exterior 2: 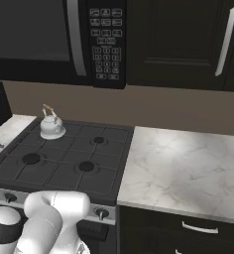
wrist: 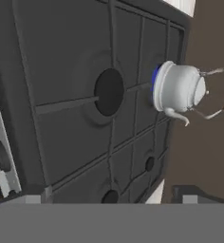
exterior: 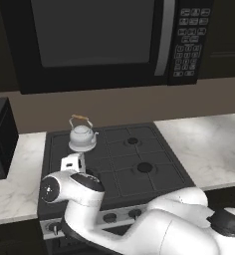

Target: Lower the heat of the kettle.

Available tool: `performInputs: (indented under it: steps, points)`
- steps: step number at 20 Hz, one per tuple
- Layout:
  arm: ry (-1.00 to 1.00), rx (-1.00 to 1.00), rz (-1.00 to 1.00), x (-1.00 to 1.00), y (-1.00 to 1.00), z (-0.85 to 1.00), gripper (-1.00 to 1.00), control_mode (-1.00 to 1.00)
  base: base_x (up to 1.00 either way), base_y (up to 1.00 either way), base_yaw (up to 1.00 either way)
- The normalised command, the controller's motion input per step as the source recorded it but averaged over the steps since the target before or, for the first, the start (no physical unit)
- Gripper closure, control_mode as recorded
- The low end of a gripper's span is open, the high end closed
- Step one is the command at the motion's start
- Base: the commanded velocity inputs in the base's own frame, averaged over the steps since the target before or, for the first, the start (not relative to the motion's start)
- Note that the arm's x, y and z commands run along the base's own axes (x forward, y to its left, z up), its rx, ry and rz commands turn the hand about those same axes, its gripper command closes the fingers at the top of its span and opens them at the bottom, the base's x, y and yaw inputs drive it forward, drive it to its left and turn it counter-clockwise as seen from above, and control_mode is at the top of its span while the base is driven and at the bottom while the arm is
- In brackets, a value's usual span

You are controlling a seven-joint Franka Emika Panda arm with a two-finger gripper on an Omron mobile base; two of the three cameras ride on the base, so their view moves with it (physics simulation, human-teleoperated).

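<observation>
Right now, as seen:
Kettle: the small white kettle (exterior: 82,137) sits upright on the back left burner of the stove (exterior: 114,164), its thin wire handle arched over the knobbed lid, tan grip at the top
Kettle, hand view: it lies toward the right side of the frame (wrist: 179,88), spout pointing down in that rolled view, with a thin blue ring showing under its base
Stove: dark grates, four burners; the burner in front of the kettle is bare
Knobs: a row of dark knobs (exterior 2: 102,214) runs along the stove's front panel, below the burners
Gripper: its state cannot be told; the finger tips are not clear in the hand view, though the white hand is visible in the left base view
Arm: bent low over the stove's front left corner, well apart from the kettle
Surroundings: microwave (exterior: 97,40) above the stove, marble counter (exterior 2: 183,173) to the right
</observation>
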Motion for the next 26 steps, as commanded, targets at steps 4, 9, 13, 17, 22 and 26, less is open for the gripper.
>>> performInputs:
  steps: [4,9,13,17,22,26]
  points:
    - [0.00,-0.32,0.25,-0.56,0.35,-0.48,-1.00,-1.00,0.00,0.00,0.00]
    - [0.01,-0.18,0.27,-0.47,0.07,-0.42,-1.00,-1.00,0.00,0.00,0.00]
    - [0.00,-0.08,0.27,-0.20,-0.24,-0.27,-1.00,-1.00,0.00,0.00,0.00]
    - [0.00,-0.13,0.32,0.00,-0.15,-0.38,-1.00,-1.00,0.00,0.00,0.00]
    - [0.00,-0.18,0.30,-0.06,-0.07,-0.46,-1.00,-1.00,0.00,0.00,0.00]
    - [0.00,-0.21,0.06,-0.32,0.00,-0.50,-1.00,-1.00,0.00,0.00,0.00]
